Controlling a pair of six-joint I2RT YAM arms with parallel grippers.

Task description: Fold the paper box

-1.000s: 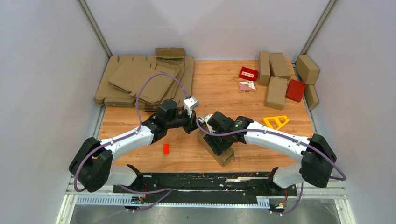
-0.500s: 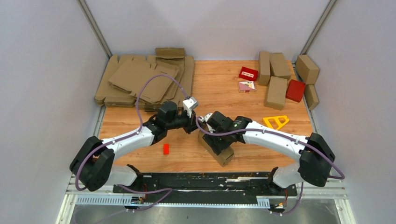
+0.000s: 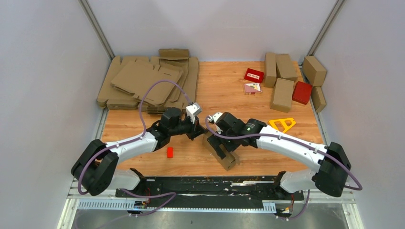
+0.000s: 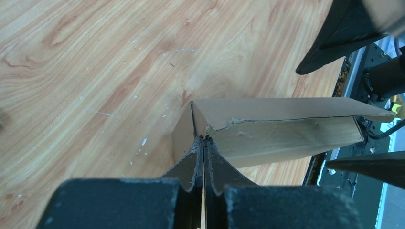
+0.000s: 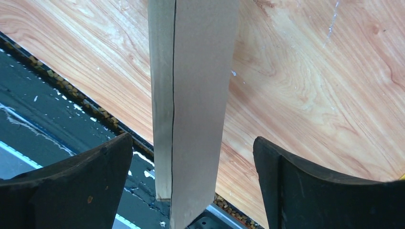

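The paper box (image 3: 224,155) is a partly folded brown carton lying on the wooden table near its front edge, between both arms. My left gripper (image 3: 200,134) is at the box's far-left end. In the left wrist view it (image 4: 204,139) is shut, pinching a thin cardboard flap at the box's (image 4: 277,129) corner. My right gripper (image 3: 223,143) hovers over the box. In the right wrist view it (image 5: 192,138) is open, one finger on each side of the long narrow box (image 5: 200,71), not touching it.
A pile of flat cardboard sheets (image 3: 143,81) lies at the back left. Several folded cartons (image 3: 282,93) and red boxes (image 3: 253,75) sit at the back right. A yellow triangle (image 3: 282,125) lies behind the right arm, a small red block (image 3: 169,152) left of the box. A black rail (image 3: 210,183) runs along the near edge.
The left gripper has dropped slightly toward the near side, still at the box's end. The right gripper has risen a little and opened wider over the box. The box has barely moved.
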